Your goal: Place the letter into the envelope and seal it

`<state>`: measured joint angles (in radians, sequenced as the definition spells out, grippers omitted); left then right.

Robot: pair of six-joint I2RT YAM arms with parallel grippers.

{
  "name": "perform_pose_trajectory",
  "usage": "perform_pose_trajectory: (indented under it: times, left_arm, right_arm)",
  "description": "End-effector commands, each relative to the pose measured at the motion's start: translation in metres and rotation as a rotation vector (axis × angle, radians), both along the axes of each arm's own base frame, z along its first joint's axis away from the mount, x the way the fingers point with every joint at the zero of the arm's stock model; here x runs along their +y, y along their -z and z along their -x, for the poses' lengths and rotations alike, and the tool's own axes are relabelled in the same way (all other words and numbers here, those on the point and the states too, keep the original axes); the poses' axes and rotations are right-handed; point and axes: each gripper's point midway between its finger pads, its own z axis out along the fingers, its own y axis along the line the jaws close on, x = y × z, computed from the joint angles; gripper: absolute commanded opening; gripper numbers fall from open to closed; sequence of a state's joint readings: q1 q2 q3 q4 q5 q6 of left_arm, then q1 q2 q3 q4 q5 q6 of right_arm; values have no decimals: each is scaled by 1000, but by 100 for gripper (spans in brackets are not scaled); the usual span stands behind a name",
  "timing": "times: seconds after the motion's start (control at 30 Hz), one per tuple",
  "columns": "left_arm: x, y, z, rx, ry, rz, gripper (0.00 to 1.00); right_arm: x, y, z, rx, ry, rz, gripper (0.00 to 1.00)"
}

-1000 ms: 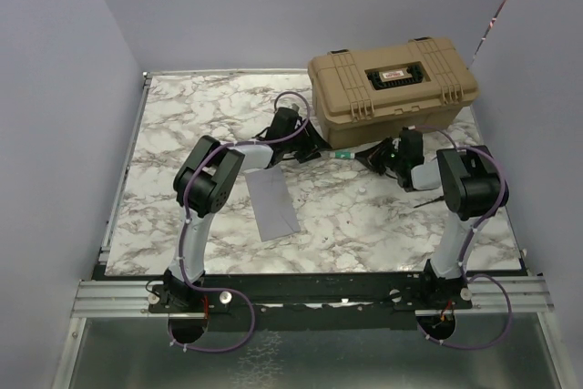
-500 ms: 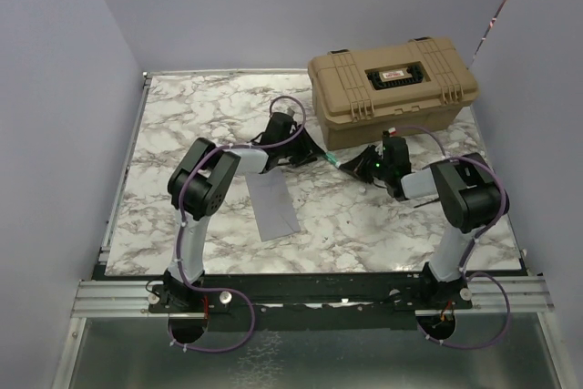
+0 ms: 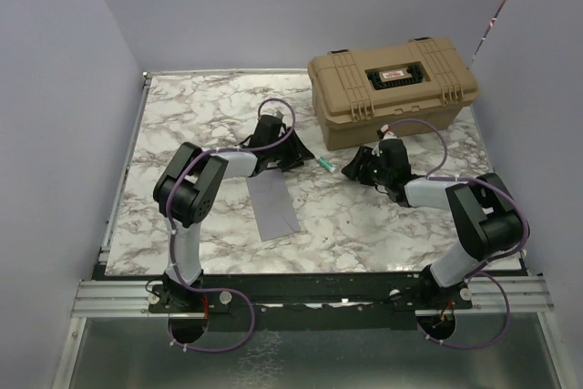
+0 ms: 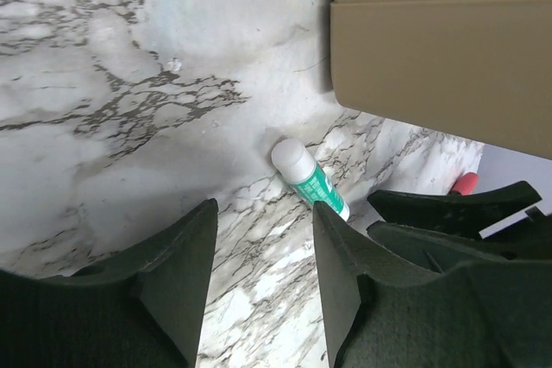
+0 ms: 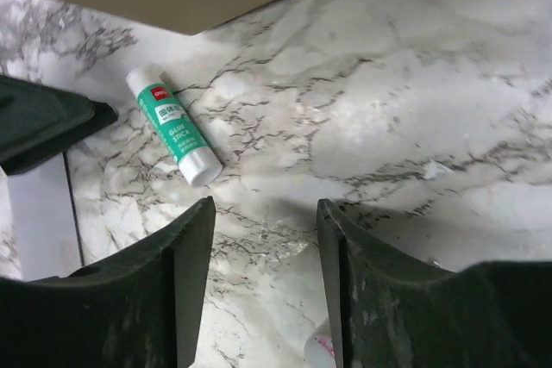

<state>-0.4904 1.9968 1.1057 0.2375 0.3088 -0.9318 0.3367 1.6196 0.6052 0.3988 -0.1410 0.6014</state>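
Bench (image 3: 182, 125): white marble pattern with grey veins.
Envelope (image 3: 272, 206): flat blue-grey rectangle, plain, slightly skewed. It lies on the bench just on the near side of the left claw. Flap position cannot be told.
Left claw (image 4: 263, 217): jaws spread, holding nothing, low over the bench and pointed at the glue stick.
Glue stick (image 3: 325, 163): white cap, green label. It lies on its side between the two claws, touching neither.
Right claw (image 5: 265, 211): jaws spread and empty, facing the glue stick from the other side.
Toolbox (image 3: 393, 88): tan, lid closed, at the far right of the bench, just behind both claws.
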Motion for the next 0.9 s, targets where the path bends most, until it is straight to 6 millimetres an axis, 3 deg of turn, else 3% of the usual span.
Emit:
perform_pose_trajectory:
  times: [0.0,0.2,0.43,0.63,0.87]
  left_arm:
    - [31,24,16,66,-26,-123,53]
    - [40,20,12,51,-29,-154,54]
    - [51,23,11,70,-62,-156,55]
    - [55,19,11,62,-61,-157,55]
    - [58,15,11,51,-53,-159,56]
  right_arm:
    - [9,-13,-4,-113,-135,140,57]
    - [40,-20,-10,-169,-229,223,65]
    - [61,-2,-18,-169,-281,346,62]
    - [76,9,-17,-204,-333,476,51]
    - [76,20,-6,-199,-346,585,28]
